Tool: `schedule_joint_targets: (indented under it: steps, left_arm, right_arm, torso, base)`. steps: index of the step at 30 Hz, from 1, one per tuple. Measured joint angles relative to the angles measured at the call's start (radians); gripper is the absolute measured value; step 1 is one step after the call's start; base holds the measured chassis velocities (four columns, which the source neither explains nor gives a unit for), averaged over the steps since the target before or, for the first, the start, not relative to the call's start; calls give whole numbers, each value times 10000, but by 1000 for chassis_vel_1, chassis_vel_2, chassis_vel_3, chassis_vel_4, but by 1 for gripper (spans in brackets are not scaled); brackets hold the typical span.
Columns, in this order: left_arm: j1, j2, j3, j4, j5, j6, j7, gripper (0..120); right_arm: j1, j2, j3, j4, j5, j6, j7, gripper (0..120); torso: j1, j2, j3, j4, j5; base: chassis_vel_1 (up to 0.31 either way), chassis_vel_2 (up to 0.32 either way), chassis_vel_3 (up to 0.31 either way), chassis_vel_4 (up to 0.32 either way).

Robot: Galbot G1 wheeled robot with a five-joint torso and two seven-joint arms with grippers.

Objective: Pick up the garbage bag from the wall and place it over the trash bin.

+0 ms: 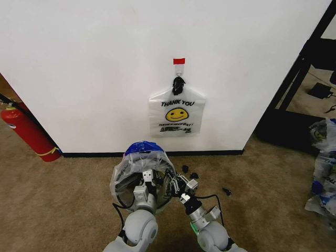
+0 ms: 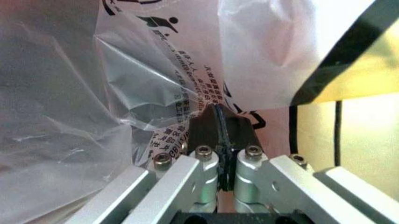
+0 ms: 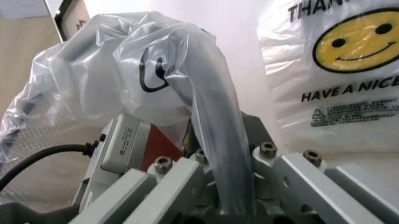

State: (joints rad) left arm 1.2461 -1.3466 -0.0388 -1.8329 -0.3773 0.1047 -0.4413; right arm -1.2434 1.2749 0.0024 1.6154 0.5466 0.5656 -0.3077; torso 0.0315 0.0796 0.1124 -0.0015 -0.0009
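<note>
The garbage bag (image 1: 140,157), thin translucent plastic with a blue patch on top, is draped over the trash bin (image 1: 124,188). The bin's dark rim shows through the film, on the carpet below the wall (image 1: 79,63). My left gripper (image 1: 148,176) is inside the bag, its fingers (image 2: 206,128) pressed together on the plastic (image 2: 143,93). My right gripper (image 1: 174,185) is at the bag's right side. It is shut on a twisted band of the bag (image 3: 215,140) that runs between its fingers.
A flat "THANK YOU" smiley bag (image 1: 177,113) with black-knotted handles hangs on the wall hook under a red tape strip (image 1: 179,61). A red fire extinguisher (image 1: 29,134) stands left. Small black bits (image 1: 189,172) lie on the carpet. A black frame (image 1: 299,79) and bagged items (image 1: 323,163) are at right.
</note>
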Motion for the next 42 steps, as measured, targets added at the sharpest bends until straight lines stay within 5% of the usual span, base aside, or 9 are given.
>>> schedule_joint_targets:
  steps: [15,17,42]
  left_arm:
    - [-737,377,-262,217,-862,-25,208,0]
    - [-769,392,-262,217,-867,-25,209,0]
    - [-100,343,-14,426,-237,-178,484,0]
  right_arm:
    - [-61,-38,-5,-290,30,-79,-266,1]
    - [-58,-25,-5,-290,29,-78,-271,1]
    - [3,186,121,-138,95,-49,-308,1]
  torso:
    - [1,0,-1,-1,-14]
    - [0,0,-1,0,9]
    - [0,0,0,0,0]
  base:
    - [0,0,0,0]
    - [0,0,0,0]
    - [0,0,0,0]
